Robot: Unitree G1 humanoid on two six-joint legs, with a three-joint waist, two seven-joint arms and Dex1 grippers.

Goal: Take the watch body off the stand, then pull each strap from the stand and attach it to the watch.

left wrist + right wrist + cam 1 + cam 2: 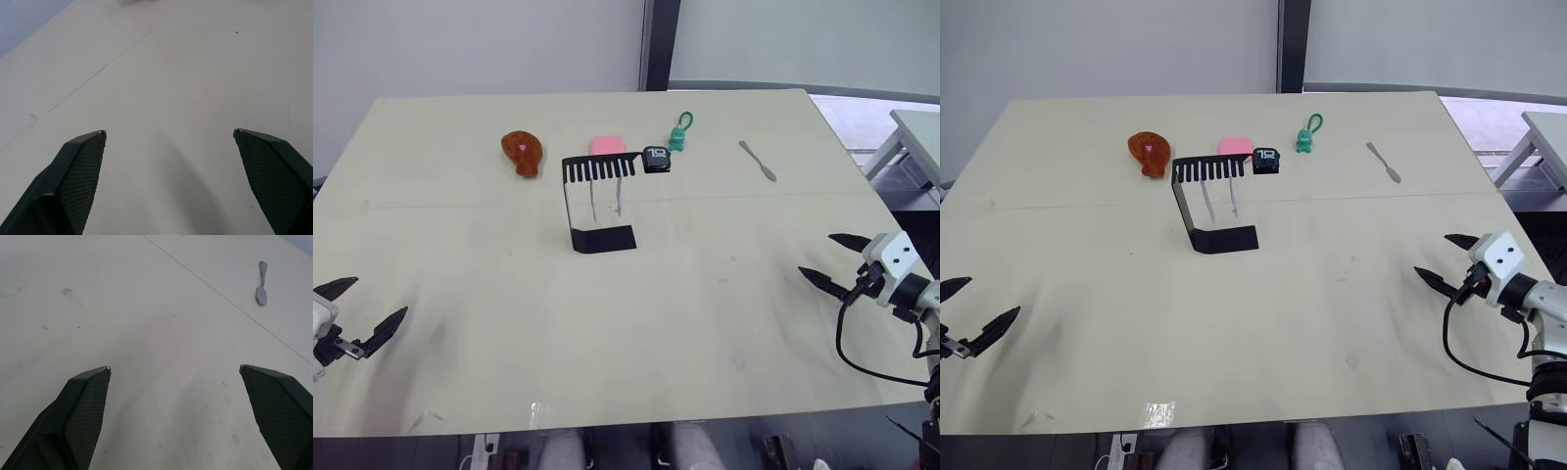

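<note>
Pale beige table (pixel 724 323): small black watch body (pixel 656 159) sits on the black comb-topped metal stand (pixel 599 201), pale whitish-grey straps (pixel 605 199) hanging. Left gripper (pixel 360 311) and right gripper (pixel 834 260) are both spread, empty. The right should probably pinch the case's sides, lifting clear without tipping the stand.

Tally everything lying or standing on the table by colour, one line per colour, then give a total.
Black: 2, the stand and the watch body
Pale whitish: 2, the straps hanging from the stand's top bar
Orange-brown: 1, a rounded toy
Pink: 1, a block
Green: 1, a keychain figure
Grey: 1, a spatula-like tool
Total: 8
</note>
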